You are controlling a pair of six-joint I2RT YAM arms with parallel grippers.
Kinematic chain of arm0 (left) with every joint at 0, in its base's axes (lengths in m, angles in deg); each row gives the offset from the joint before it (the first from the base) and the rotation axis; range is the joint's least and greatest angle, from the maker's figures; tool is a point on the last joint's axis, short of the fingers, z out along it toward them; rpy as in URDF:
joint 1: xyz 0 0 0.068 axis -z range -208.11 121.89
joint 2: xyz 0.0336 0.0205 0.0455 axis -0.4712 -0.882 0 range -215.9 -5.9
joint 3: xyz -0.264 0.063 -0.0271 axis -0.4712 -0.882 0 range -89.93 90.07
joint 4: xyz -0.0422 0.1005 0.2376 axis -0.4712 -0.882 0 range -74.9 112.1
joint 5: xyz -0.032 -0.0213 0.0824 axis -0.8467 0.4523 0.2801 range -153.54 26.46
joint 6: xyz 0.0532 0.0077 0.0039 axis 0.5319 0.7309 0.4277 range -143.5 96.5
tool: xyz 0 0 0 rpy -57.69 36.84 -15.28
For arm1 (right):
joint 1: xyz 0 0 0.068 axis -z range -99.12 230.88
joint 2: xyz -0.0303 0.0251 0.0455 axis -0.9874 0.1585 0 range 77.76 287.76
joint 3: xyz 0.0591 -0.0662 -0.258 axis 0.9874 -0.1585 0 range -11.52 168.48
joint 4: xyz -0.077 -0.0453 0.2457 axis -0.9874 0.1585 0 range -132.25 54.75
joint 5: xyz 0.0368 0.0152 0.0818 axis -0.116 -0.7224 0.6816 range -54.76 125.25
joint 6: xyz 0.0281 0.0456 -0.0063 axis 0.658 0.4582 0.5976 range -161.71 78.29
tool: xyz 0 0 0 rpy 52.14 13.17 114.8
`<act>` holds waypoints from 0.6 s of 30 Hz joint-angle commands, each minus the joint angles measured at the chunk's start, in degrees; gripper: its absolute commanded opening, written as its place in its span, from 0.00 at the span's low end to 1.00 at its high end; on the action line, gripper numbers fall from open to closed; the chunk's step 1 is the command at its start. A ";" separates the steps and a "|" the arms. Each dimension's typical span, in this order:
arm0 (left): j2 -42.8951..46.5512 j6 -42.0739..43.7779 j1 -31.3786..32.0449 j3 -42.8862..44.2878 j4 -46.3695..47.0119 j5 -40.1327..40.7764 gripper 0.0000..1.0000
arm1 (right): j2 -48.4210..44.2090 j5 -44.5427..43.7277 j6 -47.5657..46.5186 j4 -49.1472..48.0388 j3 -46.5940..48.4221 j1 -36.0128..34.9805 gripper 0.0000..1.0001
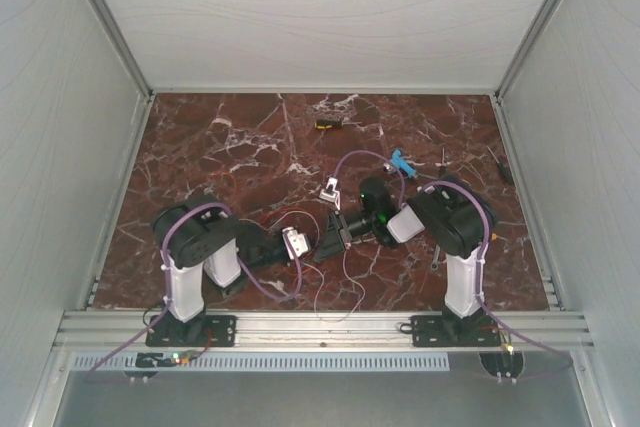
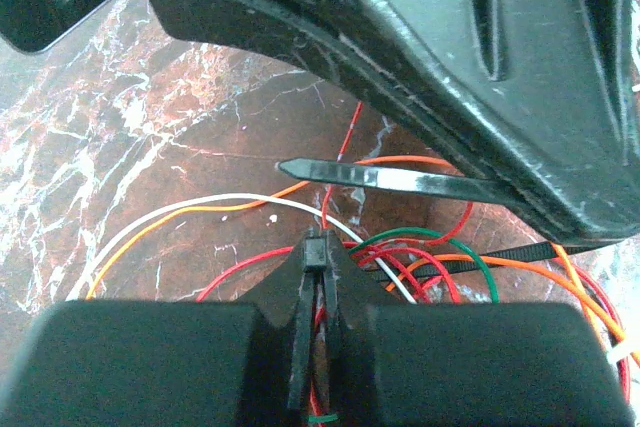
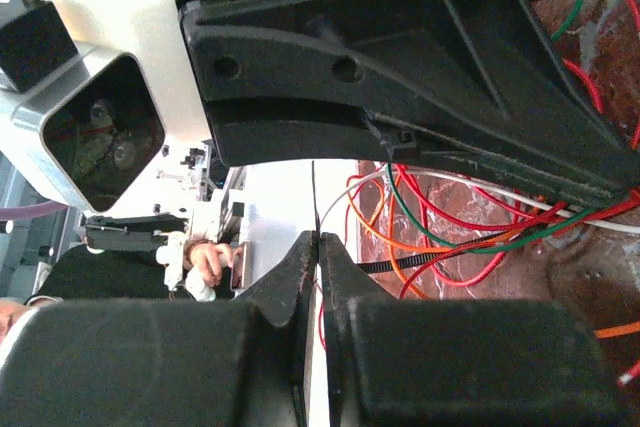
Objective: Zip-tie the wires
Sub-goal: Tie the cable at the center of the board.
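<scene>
Starting at the left, the left claw [image 2: 315, 247] reaches toward the middle of the counter [image 1: 200, 147], closer to its near edge than its far one. Its fingers are pressed together. A small black block sits right at the tips, possibly the head of the tie, though I cannot tell whether it is gripped. The wires [image 2: 425, 269], a loose tangle of red, white, orange and green strands, lie on the counter under and just beyond those tips, with thin loops trailing toward the near edge. Just ahead of the left claw, the black zip tie [image 2: 400, 179] lies crosswise to that claw's line of reach and above the tangle. Its pointed free end aims to the left of the left wrist view, and its other end runs under the right claw. Further right, the right claw [image 3: 318, 245] points in from the opposite side, nearly tip to tip with the left. It is pinching a thin dark strip that I take to be that same tie seen edge-on. The left claw is nearer the wires than the right, and the next move likely turns on drawing the tie along its own length, away from the left claw.
</scene>
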 commanded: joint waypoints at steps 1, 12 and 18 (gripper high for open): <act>-1.06 3.84 0.54 -0.73 14.29 -1.33 0.00 | 1.75 2.58 5.27 -4.92 1.34 0.00 0.00; 1.85 1.11 0.54 -0.80 14.29 -0.29 0.00 | 0.58 1.85 1.13 3.91 2.50 -1.50 0.00; 3.28 -0.76 0.48 -1.15 14.29 -0.80 0.00 | -1.65 -0.03 -6.92 16.06 4.38 -2.96 0.00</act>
